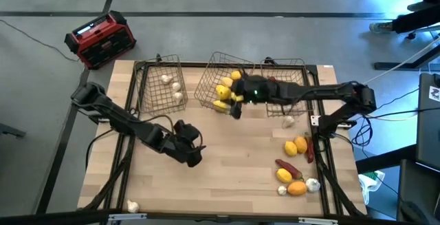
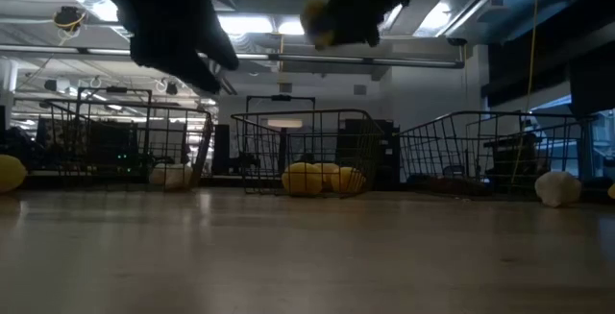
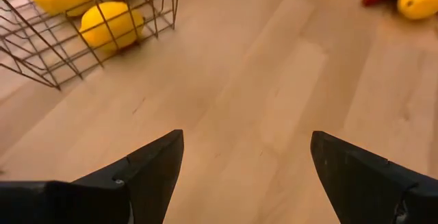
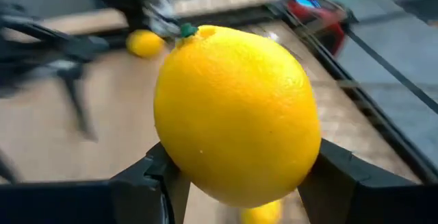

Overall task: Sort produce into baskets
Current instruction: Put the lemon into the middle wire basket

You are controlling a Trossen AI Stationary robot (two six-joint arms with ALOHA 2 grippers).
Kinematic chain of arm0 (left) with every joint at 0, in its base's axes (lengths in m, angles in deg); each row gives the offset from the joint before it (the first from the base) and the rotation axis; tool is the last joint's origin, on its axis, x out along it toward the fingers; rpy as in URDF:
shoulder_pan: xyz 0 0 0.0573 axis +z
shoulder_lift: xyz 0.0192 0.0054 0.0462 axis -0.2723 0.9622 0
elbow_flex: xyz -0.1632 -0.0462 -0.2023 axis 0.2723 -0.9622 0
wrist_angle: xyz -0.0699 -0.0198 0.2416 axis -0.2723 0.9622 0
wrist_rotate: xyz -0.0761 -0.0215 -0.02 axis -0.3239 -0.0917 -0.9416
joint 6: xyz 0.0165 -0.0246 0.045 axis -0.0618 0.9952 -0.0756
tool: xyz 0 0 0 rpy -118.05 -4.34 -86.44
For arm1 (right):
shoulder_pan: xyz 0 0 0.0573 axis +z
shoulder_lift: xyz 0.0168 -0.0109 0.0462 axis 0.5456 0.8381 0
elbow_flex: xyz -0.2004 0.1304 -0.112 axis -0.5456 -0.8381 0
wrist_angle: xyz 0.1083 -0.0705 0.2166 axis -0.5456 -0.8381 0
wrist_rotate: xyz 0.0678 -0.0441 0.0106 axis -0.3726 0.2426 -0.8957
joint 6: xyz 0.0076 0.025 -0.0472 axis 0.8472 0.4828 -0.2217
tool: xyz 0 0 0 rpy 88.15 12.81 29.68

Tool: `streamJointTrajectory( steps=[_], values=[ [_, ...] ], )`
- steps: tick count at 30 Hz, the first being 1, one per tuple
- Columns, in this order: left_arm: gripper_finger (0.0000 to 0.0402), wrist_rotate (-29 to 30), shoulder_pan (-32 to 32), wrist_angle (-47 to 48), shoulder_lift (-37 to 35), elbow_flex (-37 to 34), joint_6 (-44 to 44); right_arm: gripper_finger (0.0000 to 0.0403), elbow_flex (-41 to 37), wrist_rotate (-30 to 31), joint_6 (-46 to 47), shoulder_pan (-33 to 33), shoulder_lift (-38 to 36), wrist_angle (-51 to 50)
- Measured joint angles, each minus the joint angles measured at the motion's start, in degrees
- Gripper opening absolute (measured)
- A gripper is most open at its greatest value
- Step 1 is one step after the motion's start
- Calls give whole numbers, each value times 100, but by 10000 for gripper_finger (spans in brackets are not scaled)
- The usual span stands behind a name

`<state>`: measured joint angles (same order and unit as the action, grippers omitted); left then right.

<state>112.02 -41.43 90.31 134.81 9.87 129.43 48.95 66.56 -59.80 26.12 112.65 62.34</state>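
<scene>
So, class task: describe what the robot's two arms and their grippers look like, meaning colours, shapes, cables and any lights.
Both arms are dark, nearly black, built of jointed tubular segments. The left gripper ends in two flat, wedge-shaped black fingers. The right gripper has the same matte black angular fingers; a small green light glows on its wrist in the high view. Dark cables trail from the right arm's base.

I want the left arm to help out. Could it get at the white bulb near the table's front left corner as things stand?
Probably yes. The left pincer is open and empty over bare table, and the bulb lies alone on its side with nothing between them. The right pincer, gripping a lemon, is far off.
</scene>
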Motion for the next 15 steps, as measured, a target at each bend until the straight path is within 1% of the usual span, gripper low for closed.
streamJointTrajectory(
  steps=[3,8,12,15],
  values=[
    [316,2,0,-13,114,0,9,208,38,-131,-75,-425,86,-245],
    [316,1,0,-33,174,0,4,208,47,-674,-71,-1059,404,-249],
    [316,0,0,-137,174,0,-7,208,100,-1031,-65,-1375,698,-93],
    [316,0,0,-135,174,0,-23,208,462,-1158,-75,-1491,995,-302]
  ],
)
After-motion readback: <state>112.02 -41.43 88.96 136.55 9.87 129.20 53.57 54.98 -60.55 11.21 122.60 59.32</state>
